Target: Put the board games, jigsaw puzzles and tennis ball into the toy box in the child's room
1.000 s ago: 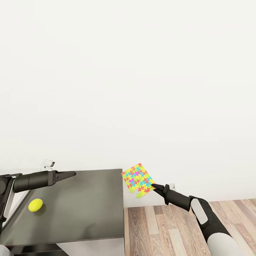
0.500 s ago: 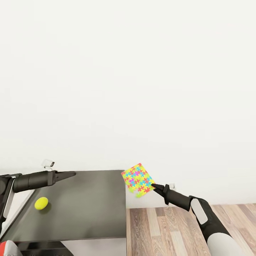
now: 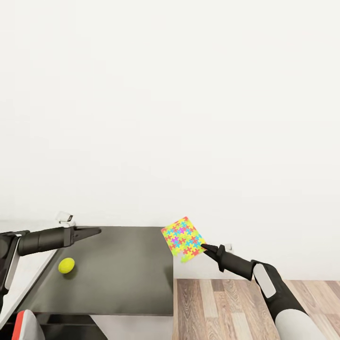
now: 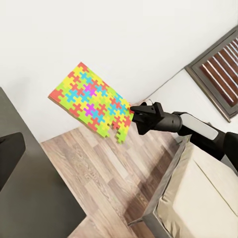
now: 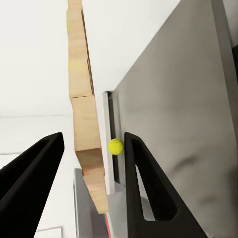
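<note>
The right tool (image 3: 204, 246) is clenched on one corner of a jigsaw puzzle (image 3: 183, 239), and the sheet stands out from the tip, tilted in the air beside the end of the surface (image 3: 123, 269), over the wooden floor (image 3: 226, 307). In the right wrist view the puzzle (image 5: 85, 124) shows edge-on, and I cannot tell there how much of the sheet is between the fingers (image 5: 144, 188). In the left wrist view the same sheet (image 4: 94, 101) is flat and not bent. The left tool (image 3: 97, 231) hovers above the dark part of the surface. It carries nothing, and its two fingers are wide apart. The tennis ball (image 3: 66, 265) lies on the dark surface, just below this arm. A corner of the bed (image 4: 203, 198) shows in the left wrist view.

The toy box is not in sight, so I judge that the step in hand is to carry the puzzle to it. The grip is only at a corner, so the sheet may swing or slip. It is better to move slowly, to keep the wrist steady, and to let go only when the sheet is low over the box. The ball can roll, so the left arm should not touch it on the way.
</note>
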Motion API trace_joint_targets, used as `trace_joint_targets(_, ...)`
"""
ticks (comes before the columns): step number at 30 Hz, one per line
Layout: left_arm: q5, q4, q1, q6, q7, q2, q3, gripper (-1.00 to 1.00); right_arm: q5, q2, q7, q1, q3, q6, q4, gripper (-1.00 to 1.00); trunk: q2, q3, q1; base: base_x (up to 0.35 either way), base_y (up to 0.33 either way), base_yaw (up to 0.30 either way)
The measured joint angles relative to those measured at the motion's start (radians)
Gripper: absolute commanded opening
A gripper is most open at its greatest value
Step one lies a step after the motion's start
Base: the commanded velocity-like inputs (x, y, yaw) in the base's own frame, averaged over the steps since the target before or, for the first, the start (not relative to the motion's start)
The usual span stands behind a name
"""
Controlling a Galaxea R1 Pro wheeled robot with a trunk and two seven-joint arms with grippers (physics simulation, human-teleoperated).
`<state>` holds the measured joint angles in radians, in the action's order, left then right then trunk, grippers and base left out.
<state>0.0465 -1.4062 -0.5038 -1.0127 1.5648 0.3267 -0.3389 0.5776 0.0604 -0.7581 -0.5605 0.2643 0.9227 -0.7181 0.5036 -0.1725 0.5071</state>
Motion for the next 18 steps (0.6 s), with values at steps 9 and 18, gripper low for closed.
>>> trace_joint_targets(9,0.003,0.000,0.000,0.000,0.000,0.000,0.000,1.00,0.000,0.000,0.000,0.000,0.000,-0.001,0.000,-1.00,-0.063,0.028,-0.035,0.000,0.000,0.001)
trace_joint_targets(18,0.002,0.000,0.000,0.000,0.000,0.000,0.000,1.00,0.000,-0.003,0.000,0.000,0.000,-0.003,-0.001,-1.00,-0.106,0.047,-0.058,0.000,0.000,0.095)
